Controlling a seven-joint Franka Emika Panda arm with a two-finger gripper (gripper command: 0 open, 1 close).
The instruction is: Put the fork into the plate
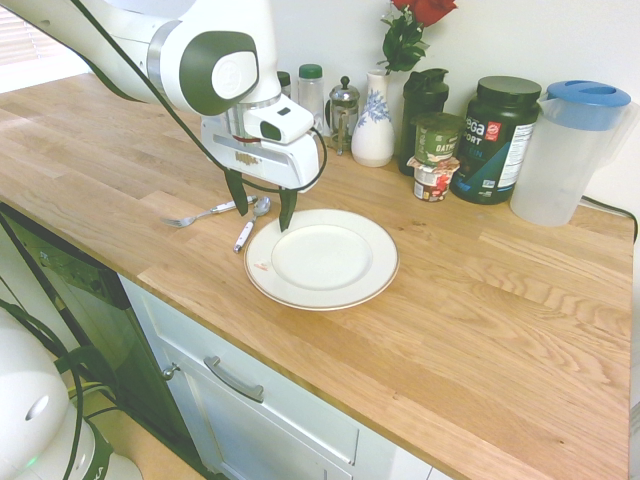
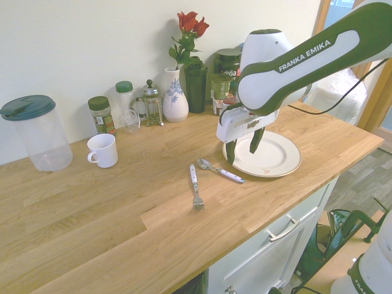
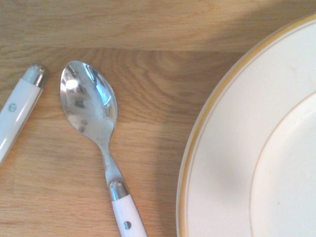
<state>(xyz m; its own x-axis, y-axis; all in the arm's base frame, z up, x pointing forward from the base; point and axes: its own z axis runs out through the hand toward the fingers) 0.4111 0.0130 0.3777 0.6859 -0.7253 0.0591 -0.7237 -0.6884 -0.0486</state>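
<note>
The gripper (image 1: pixel 262 203) hangs over the counter (image 1: pixel 480 300) pointing straight down. Its two dark fingers are spread wide and hold nothing. One finger is above the near edge of the plate (image 1: pixel 322 258) and the other is above the handle of the spoon (image 1: pixel 250 225).

The fork (image 1: pixel 205 213) lies flat on the wood on the far side of the spoon from the plate, touching neither. In the first exterior view its long axis runs nearly level across the picture, with the tines pointing left, away from the plate. The handle end stops just beside the spoon's bowl. In the second exterior view the fork (image 2: pixel 195 187) runs from far to near, with its tines toward the front edge of the counter.

The fork is slim and straight, with short, shiny metal tines. Its handle (image 3: pixel 17 111) shows in the wrist view as glossy white with a small rivet and a rounded metal cap at the end.

The spoon (image 3: pixel 91 108) has a polished oval bowl that mirrors the room. It narrows to a thin metal neck set in a matching white riveted handle.

The plate (image 3: pixel 237 148) is round, smooth and off-white. It has a thin gold line at the rim, a second line around the well and a small reddish mark on the edge. The counter is oiled wood in long jointed staves with visible grain.
</note>
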